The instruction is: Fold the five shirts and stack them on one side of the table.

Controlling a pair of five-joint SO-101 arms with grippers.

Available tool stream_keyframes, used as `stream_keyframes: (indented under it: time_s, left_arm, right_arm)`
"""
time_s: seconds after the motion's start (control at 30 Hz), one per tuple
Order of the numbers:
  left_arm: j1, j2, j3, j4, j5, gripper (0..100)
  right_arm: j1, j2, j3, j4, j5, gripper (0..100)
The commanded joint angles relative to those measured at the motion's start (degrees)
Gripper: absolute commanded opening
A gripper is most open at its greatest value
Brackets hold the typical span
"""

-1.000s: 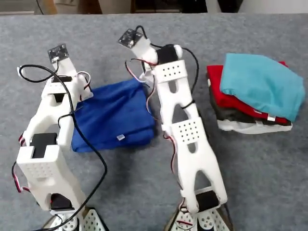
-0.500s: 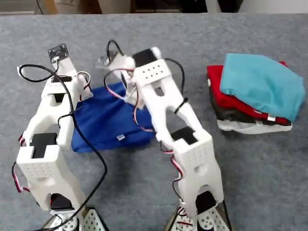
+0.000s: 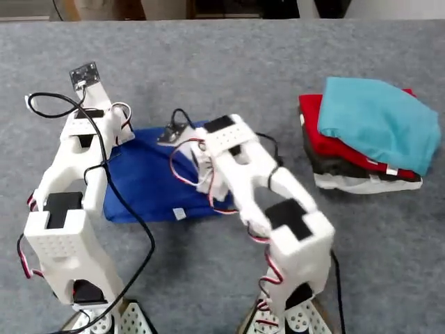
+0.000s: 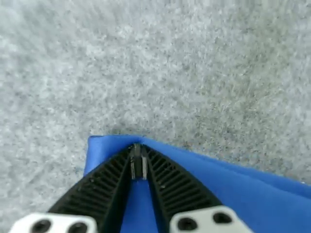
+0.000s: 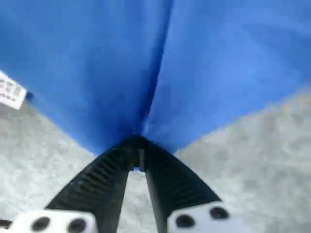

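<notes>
**On the table, two claws pinching one blue shirt**

On the grey table (image 3: 229, 56), the blue shirt (image 3: 149, 184) lies folded between the two arms, with a small white tag showing at its near edge. The left claw (image 4: 138, 158) sits at one corner of the shirt. Its ribbed fingers (image 4: 109, 177) are pressed together at the tips, and blue cloth runs under and between them, so it is pinching that corner. The right claw (image 5: 137, 156) sits at the shirt's opposite edge, where cloth gives way to table. Its tips are closed on a gathered crease of blue fabric that fans out from the pinch. In the high view the right arm bends low over the shirt's right part. Well apart, on the right arm's side of the table, is a stack of folded shirts (image 3: 368, 132): teal on top, then red, a dark one and white at the bottom.
</notes>
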Motion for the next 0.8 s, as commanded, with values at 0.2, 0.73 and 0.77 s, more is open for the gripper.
stream_keyframes:
  time_s: [0.2, 0.73, 0.77]
  left_arm:
    - [-0.7, -0.5, -2.6, -0.6, -0.3, 2]
    - [-1.1, -4.4, -1.5, 5.9, 0.1, 2]
    - [-1.1, -4.4, -0.6, 4.7, -0.2, 2]
  right_arm:
    - [6.1, -23.3, 2.2, -1.1, 0.8, 0.4]
    - [-6.4, -27.9, 17.4, -6.2, -12.4, 35.7]
    - [-8.1, -26.6, 17.4, -7.1, -14.4, 35.7]
